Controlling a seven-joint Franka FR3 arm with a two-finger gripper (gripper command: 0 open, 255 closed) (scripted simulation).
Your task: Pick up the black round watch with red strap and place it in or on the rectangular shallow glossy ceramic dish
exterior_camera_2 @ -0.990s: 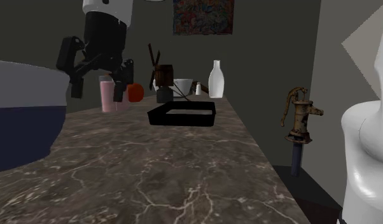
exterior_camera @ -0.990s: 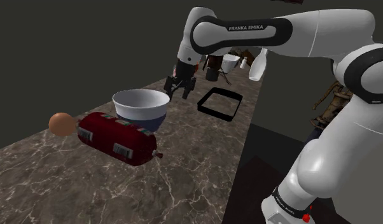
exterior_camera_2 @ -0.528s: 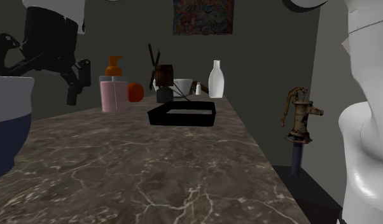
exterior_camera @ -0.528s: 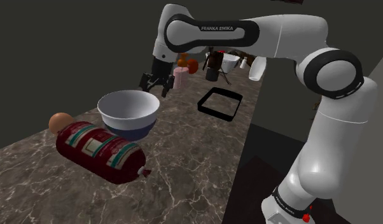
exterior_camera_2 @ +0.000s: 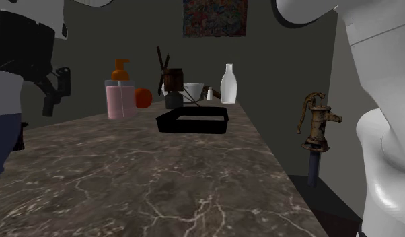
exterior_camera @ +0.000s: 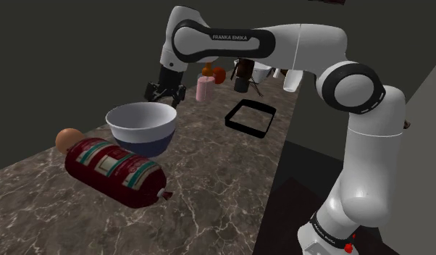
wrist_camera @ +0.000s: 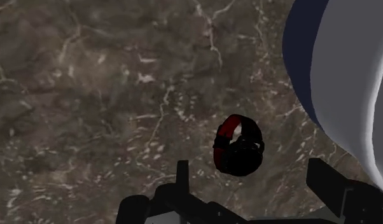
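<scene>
Right now your end effector (wrist_camera: 250, 179) is spread wide, with nothing between its fingers (wrist_camera: 182, 173). You can see the watch (wrist_camera: 238, 151) through the wrist view: a black round case on a red strap, lying on the dark marbled counter (wrist_camera: 88, 95). It sits just ahead of the fingertips, roughly in line with the gap between them and nearer one finger than the other. Neither finger touches it. Close beside it rises the wall of a large bowl (wrist_camera: 340, 76), white inside and dark blue outside.

From the shoulder view you'll find the end effector (exterior_camera: 164, 95) hanging just behind that bowl (exterior_camera: 140, 124), at its far rim. The black rectangular dish (exterior_camera: 249, 117) rests on the counter (exterior_camera: 209, 166) well apart from the bowl, toward the shoulder view's right. A red wrapped roll (exterior_camera: 115, 172) lies in front of the bowl, touching it or nearly so.

Across the second exterior view, the dish (exterior_camera_2: 192, 121) sits mid-counter. A pink soap bottle (exterior_camera_2: 120, 95), an orange (exterior_camera_2: 143, 97) and a white vase (exterior_camera_2: 227, 84) stand behind it.
</scene>
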